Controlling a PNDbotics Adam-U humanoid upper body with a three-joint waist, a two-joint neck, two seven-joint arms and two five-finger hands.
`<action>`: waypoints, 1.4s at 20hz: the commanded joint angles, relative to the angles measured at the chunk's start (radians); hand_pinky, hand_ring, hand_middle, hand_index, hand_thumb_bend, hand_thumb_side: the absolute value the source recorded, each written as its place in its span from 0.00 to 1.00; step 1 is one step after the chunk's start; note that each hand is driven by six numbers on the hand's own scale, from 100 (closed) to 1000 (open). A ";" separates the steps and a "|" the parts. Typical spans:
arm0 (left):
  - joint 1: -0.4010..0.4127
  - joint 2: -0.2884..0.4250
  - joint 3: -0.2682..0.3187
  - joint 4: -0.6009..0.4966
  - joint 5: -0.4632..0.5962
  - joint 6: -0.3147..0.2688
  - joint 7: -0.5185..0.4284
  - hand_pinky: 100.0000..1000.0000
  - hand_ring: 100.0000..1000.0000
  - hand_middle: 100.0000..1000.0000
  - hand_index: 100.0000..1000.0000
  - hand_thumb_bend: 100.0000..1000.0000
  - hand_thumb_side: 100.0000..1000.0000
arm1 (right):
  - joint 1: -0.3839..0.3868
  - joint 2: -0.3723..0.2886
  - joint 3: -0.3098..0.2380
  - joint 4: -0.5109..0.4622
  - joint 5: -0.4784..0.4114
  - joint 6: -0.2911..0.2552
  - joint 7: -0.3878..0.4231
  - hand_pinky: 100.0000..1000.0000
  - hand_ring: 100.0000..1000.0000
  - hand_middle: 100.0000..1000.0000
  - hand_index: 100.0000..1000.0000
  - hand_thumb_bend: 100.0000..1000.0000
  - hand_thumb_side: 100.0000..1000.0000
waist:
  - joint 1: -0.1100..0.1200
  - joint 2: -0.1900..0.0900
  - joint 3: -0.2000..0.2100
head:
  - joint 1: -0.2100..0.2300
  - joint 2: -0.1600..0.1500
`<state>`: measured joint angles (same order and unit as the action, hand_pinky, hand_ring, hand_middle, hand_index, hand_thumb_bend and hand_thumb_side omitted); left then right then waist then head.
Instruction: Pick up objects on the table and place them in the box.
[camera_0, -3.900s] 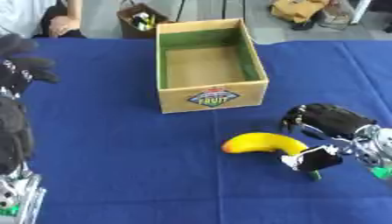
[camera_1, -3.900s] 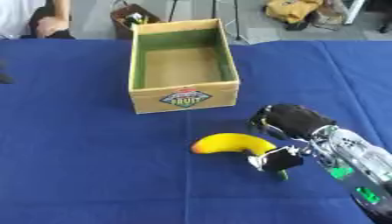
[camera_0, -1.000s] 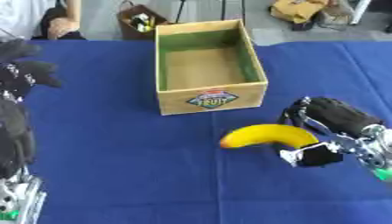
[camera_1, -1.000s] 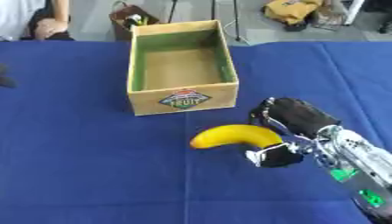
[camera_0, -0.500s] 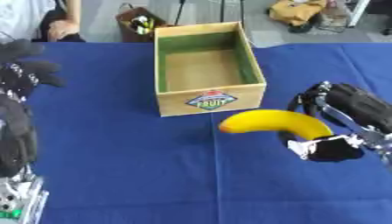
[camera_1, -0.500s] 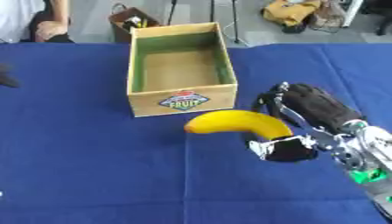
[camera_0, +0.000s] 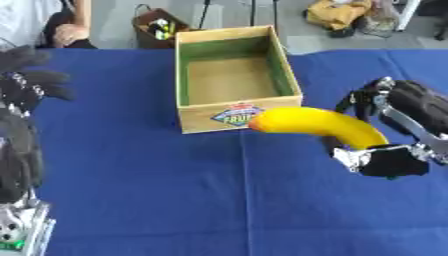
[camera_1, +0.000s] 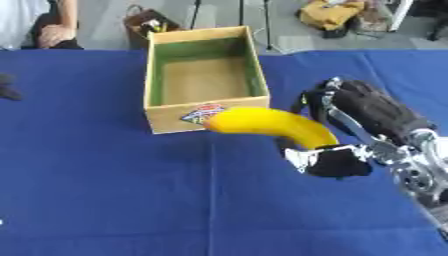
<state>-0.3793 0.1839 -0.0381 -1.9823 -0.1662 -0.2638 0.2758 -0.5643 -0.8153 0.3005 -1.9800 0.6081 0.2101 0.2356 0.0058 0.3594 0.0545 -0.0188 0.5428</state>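
A yellow banana hangs above the blue table, pinched between the thumb and curled fingers of my right hand. Its free tip points left and lies in front of the middle of the box's front wall. The box is an open wooden crate with green inner walls, a brown floor and a fruit label on its front; nothing shows inside it. My left hand stands at the left edge with its fingers spread and nothing in it.
The blue cloth covers the whole table. Beyond the far edge are a brown bag, a yellow bag and a seated person at the top left.
My right hand has closed on the banana, lifted it off the cloth and carried it almost straight up. The left hand has stayed put.
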 joint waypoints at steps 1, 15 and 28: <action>-0.007 0.014 0.003 -0.018 0.001 0.002 0.001 0.44 0.55 0.62 0.75 0.00 1.00 | -0.015 -0.037 -0.021 -0.020 -0.024 0.003 -0.014 0.49 0.48 0.27 0.44 0.05 0.41 | -0.001 -0.024 0.000 | -0.001 -0.004; -0.013 0.021 -0.009 -0.018 0.005 0.002 -0.012 0.44 0.55 0.62 0.75 0.00 1.00 | -0.128 -0.083 -0.066 0.067 -0.063 0.065 -0.079 0.49 0.47 0.27 0.43 0.01 0.43 | -0.031 0.001 0.055 | -0.019 -0.019; -0.041 0.027 -0.021 -0.018 0.011 -0.004 -0.026 0.44 0.55 0.62 0.75 0.00 1.00 | -0.297 -0.032 -0.051 0.284 -0.011 0.062 -0.106 0.49 0.47 0.27 0.42 0.00 0.44 | -0.070 0.032 0.139 | -0.065 -0.061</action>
<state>-0.4072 0.1934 -0.0534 -1.9823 -0.1593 -0.2666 0.2537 -0.8405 -0.8358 0.2575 -1.7126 0.5841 0.2713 0.1331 -0.0679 0.4116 0.1961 -0.0764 0.4977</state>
